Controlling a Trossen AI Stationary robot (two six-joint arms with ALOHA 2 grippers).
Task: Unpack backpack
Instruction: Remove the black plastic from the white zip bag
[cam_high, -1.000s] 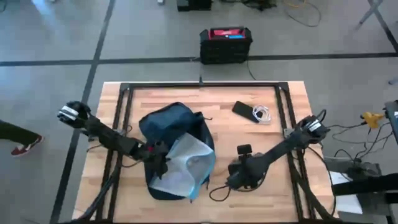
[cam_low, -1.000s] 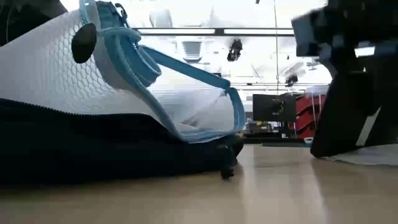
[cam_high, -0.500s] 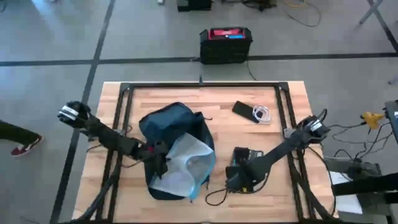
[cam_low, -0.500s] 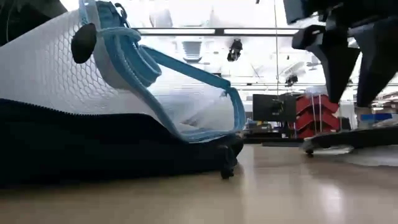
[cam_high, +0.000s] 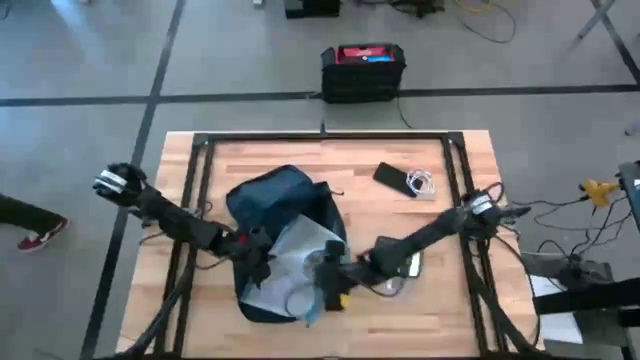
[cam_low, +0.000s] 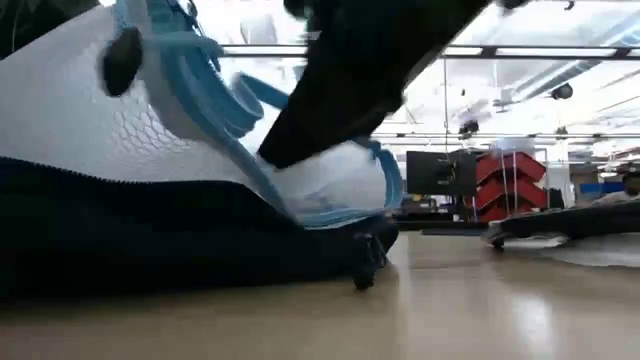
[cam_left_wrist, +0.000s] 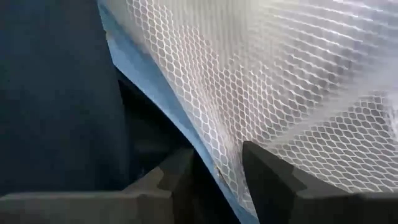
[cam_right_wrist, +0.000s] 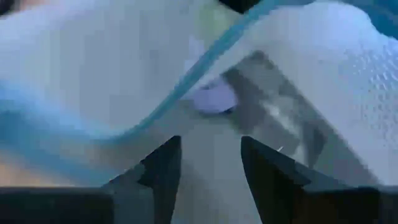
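1. The backpack (cam_high: 275, 205) lies on the wooden table (cam_high: 440, 310), left of centre, its dark navy shell down and its opening turned toward the front edge, with the pale mesh lining (cam_high: 300, 250) spread open and edged in light blue trim (cam_low: 200, 85).
2. The left tool (cam_high: 258, 258) sits at the left rim of the opening; in the left wrist view its two fingers (cam_left_wrist: 273, 171) are clamped on the edge of the mesh lining (cam_left_wrist: 261, 81), with the blue trim and fabric running between them.
3. The right arm reaches across the table from the right, and the right tool (cam_high: 325, 285) is at the mouth of the backpack, over the lining near the blue trim.
4. In the right wrist view the right tool's fingers (cam_right_wrist: 158, 165) stand apart with nothing between them, pointing into the pale interior.
5. A black phone (cam_high: 392, 178) with a coiled white cable (cam_high: 421, 183) lies on the table behind the right arm, well apart from the backpack.
6. A flat pale item (cam_high: 410, 263) lies just beside the right arm.
7. A black box with a red top (cam_high: 363, 70) stands on the floor beyond the table.
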